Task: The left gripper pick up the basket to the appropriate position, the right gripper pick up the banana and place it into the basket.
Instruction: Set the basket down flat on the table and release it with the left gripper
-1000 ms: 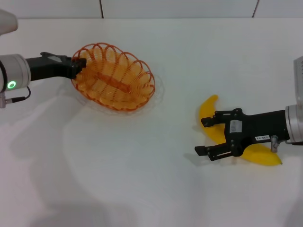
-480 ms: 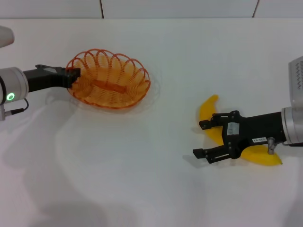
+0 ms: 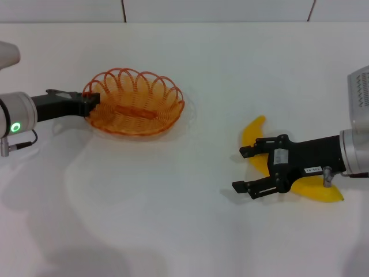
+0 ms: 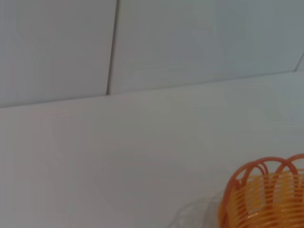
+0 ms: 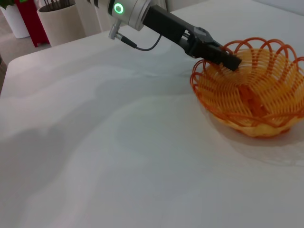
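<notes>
White and bare, the bench (image 3: 173, 219) runs back to a pale tiled wall (image 4: 190, 42), and everything on it can be placed from the basket (image 3: 135, 109), which sits toward the robot's left on the far half of the bench. The left tool (image 3: 89, 104) is at the basket's left rim, clenched on the looped wire there; the right wrist view shows its black tip (image 5: 223, 57) biting the rim from outside, with the basket looking close to level and low over the bench. Whether its base touches the bench cannot be told. Well apart from the basket, out to its right and nearer the robot, lies the banana (image 3: 271, 167), flat on the bench with one pointed end aimed back toward the wall. The right tool (image 3: 245, 170) hovers over the banana's middle, released, its two fingers (image 3: 253, 150) spread and reaching past the fruit on the basket side, so the banana is not yet between them. The step in hand seems to be settling the basket where the right arm can reach it. To do that well, the left arm should keep the rim grip firm and the bowl level, since a one-sided hold on springy wire may let it tip, and should set it down before letting go. The right tool probably needs to draw back so its fingers straddle the thick middle of the banana, across the curve, before closing.
</notes>
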